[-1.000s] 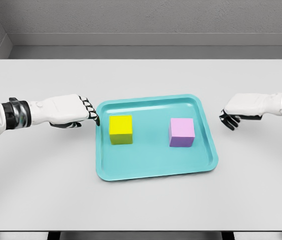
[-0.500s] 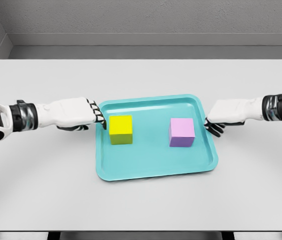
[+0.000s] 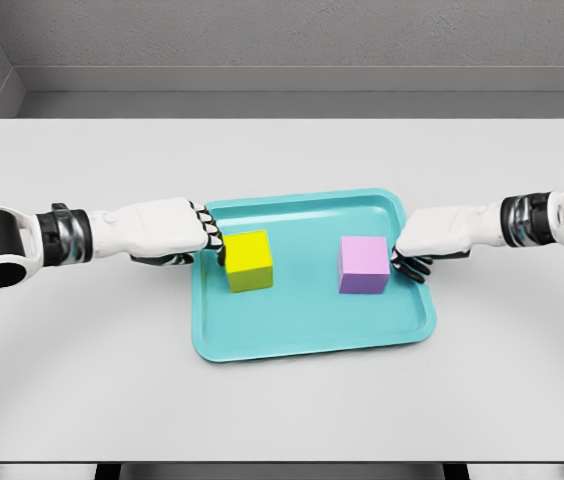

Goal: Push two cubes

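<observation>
Fingers of the left hand (image 3: 167,231) curl loosely, holding nothing, knuckles against the 9 o'clock face of the yellow cube (image 3: 248,260), which sits slightly turned in the tray's (image 3: 307,345) 9 o'clock half. Right hand (image 3: 432,236) likewise curled and empty, fingertips at the 3 o'clock face of the pink cube (image 3: 364,265), in the tray's other half. Cubes well apart. Judgement: press low and centred on each face, both hands driving inward evenly, or the yellow cube will likely twist further. Tray may slide on the table (image 3: 282,410).

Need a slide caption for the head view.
Left robot hand against yellow cube, right robot hand at pink cube, on teal tray.
</observation>
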Motion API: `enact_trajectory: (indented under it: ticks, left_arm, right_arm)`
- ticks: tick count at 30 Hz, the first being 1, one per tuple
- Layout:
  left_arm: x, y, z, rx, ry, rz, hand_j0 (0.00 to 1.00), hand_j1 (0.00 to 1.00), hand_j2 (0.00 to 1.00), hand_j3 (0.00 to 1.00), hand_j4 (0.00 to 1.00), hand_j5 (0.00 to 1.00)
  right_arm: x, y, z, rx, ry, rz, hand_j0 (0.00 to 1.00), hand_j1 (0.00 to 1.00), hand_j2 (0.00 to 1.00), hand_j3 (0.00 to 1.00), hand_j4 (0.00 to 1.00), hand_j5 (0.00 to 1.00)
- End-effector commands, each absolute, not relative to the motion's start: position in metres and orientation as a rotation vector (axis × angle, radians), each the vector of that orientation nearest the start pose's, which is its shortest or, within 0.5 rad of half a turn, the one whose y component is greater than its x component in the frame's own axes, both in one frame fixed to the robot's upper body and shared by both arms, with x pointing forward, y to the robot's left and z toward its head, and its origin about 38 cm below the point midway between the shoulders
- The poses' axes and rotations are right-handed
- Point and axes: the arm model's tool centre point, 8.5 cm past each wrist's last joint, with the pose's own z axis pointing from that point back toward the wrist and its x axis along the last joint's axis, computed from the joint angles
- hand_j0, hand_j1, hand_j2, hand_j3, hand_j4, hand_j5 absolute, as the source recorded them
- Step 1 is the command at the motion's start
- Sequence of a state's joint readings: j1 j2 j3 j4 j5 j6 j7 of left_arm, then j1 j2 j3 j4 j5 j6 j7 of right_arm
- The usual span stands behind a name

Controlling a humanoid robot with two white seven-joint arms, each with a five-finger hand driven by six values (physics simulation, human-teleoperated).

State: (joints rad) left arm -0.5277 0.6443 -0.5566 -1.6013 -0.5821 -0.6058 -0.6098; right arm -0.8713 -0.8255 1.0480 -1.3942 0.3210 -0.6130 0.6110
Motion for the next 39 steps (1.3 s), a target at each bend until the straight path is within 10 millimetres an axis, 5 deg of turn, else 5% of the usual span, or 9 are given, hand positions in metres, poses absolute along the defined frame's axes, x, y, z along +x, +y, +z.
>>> enact_trajectory:
  ticks: [1,17,28,39]
  left_arm:
    - [0.405,0.215,0.184,-0.435,1.898,2.959,0.65,0.65,0.65,0.65,0.65,0.65]
    - [0.419,0.227,0.179,-0.464,1.907,3.015,0.65,0.65,0.65,0.65,0.65,0.65]
    - [0.422,0.214,0.179,-0.438,1.946,2.985,0.65,0.65,0.65,0.65,0.65,0.65]
    - [0.423,0.207,0.179,-0.424,1.965,2.968,0.65,0.65,0.65,0.65,0.65,0.65]
  right_arm:
    - [0.43,-0.265,0.174,-0.142,-1.144,2.367,0.11,0.11,0.11,0.11,0.11,0.11]
    - [0.434,-0.242,0.176,-0.121,-1.194,2.383,0.11,0.11,0.11,0.11,0.11,0.11]
    - [0.436,-0.228,0.178,-0.108,-1.227,2.39,0.11,0.11,0.11,0.11,0.11,0.11]
    - [0.446,-0.242,0.169,-0.126,-1.179,2.348,0.11,0.11,0.11,0.11,0.11,0.11]
